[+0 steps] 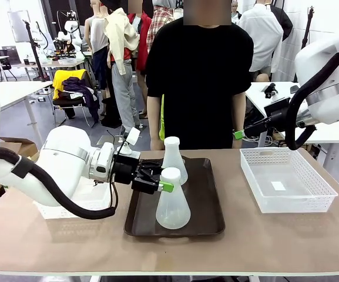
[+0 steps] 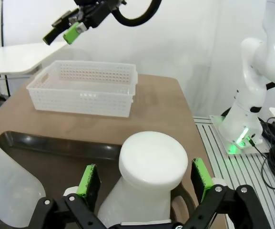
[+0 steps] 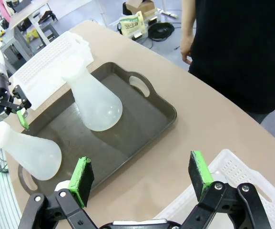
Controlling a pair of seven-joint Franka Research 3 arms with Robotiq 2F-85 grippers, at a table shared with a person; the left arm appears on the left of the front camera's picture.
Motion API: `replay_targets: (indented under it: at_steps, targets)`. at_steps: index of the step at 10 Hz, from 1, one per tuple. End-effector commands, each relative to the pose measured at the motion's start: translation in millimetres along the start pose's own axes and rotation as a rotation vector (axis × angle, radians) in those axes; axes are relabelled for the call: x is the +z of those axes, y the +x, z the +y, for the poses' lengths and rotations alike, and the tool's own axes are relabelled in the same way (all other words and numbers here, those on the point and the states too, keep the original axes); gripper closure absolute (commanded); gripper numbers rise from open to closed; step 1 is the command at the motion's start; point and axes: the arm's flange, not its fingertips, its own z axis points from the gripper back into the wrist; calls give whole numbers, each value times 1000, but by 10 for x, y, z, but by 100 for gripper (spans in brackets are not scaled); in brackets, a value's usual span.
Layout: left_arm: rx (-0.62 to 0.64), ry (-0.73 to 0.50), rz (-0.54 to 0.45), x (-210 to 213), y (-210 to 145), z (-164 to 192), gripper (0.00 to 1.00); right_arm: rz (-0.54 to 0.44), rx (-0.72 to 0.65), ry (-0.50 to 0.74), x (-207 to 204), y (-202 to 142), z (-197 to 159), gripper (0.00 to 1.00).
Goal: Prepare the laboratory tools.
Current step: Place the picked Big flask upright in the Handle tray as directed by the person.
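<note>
Tray (image 1: 207, 220): centre of worktop (image 1: 287, 241).
Near flask (image 1: 173, 202): upright on tray, front part.
Far flask (image 1: 174, 160): upright on tray, directly behind near flask.
Left pincer (image 1: 168, 179): straddling near flask's neck, jaws apart.
Basket (image 1: 287, 179): on worktop, right of tray.
Person (image 1: 198, 76): behind worktop.

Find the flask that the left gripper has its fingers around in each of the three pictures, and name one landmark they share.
Front view: the near flask stands low centre, at the near end of the dark tray, neck between the left gripper fingers.
Left wrist view: its capped neck rises bottom centre between the green pads, which stand apart from it.
Right wrist view: it shows at the left edge.
Shared landmark: the dark tray.
</note>
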Motion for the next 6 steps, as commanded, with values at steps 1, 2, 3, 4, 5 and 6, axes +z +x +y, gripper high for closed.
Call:
replay_targets:
  at_steps: [1,2,3,4,5,6]
  targets:
    - [14,-18,43,69,44,-15,0,2,0,0,5,-6,2,0]
    - [25,-15,48,83,40,-5,0,2,0,0,5,-6,2,0]
    - [45,-12,54,92,34,5,0,2,0,0,5,-6,2,0]
    - [138,43,165,83,-13,46,0,2,0,0,5,-6,2,0]
    - [16,-13,29,40,-6,5,0,2,0,0,5,-6,2,0]
    - [16,-13,29,40,-6,5,0,2,0,0,5,-6,2,0]
